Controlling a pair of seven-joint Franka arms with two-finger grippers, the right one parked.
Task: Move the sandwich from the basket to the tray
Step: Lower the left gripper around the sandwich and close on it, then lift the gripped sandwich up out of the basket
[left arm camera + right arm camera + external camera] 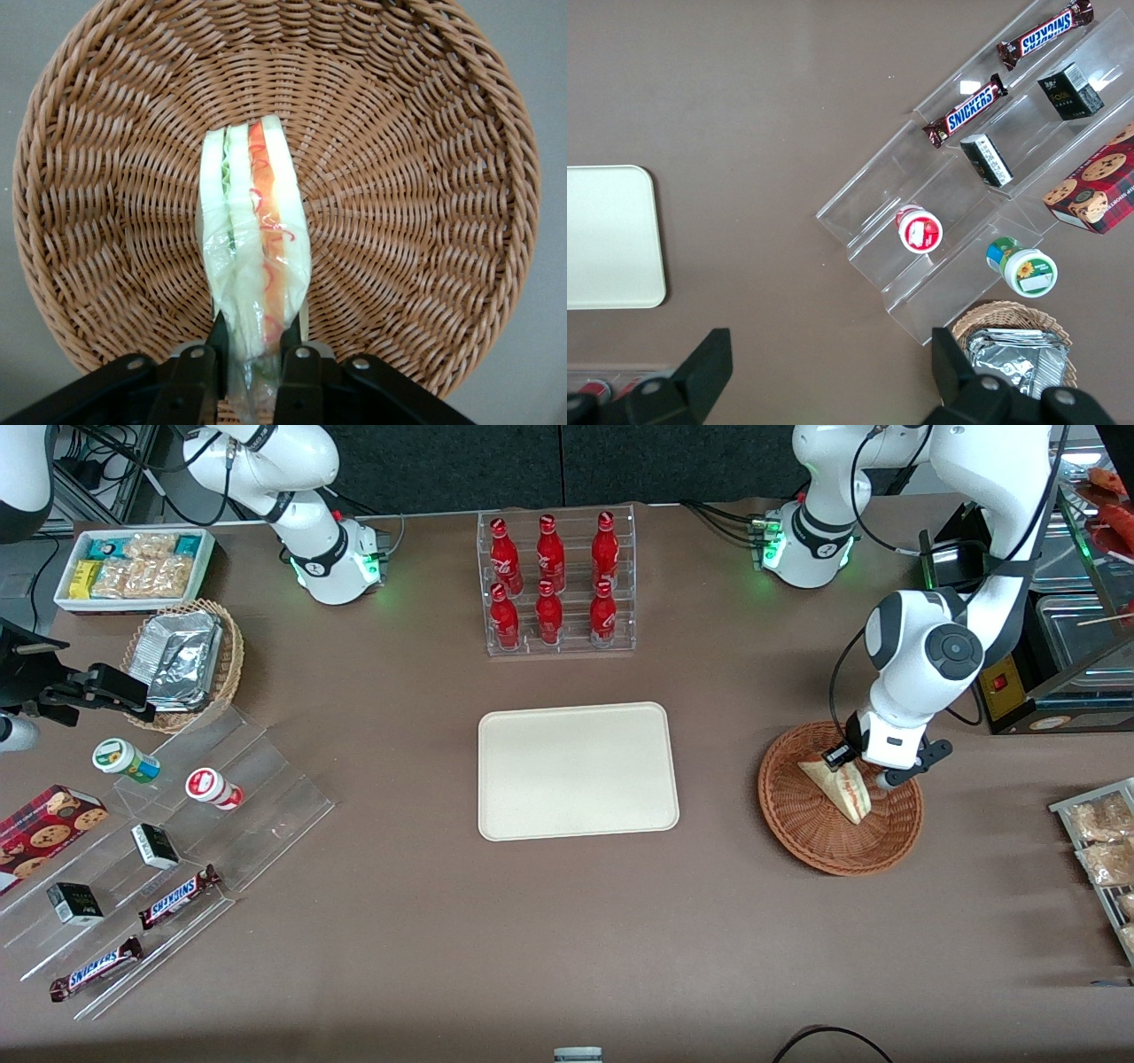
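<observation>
The small triangular clear-wrapped sandwich (255, 257) is pinched at one end between the closed-in fingers (197, 376) of the left arm's black two-finger gripper (250, 376), inside the round reddish-brown wicker basket (425, 177), beside the cream rectangular plastic tray (578, 771).

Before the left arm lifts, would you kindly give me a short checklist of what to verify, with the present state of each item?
1. Gripper is at the wrapped triangular sandwich, one finger on each face: ok.
2. Grip is firm enough to lift: cannot tell; the fingers hold only its narrow end.
3. Sandwich has left the round reddish-brown wicker basket: not ok, it is low over the basket floor and I cannot tell if it touches.
4. Flat cream rectangular tray has room for it: ok, its surface is bare.
5. Table between basket and tray has nothing on it: ok.
</observation>
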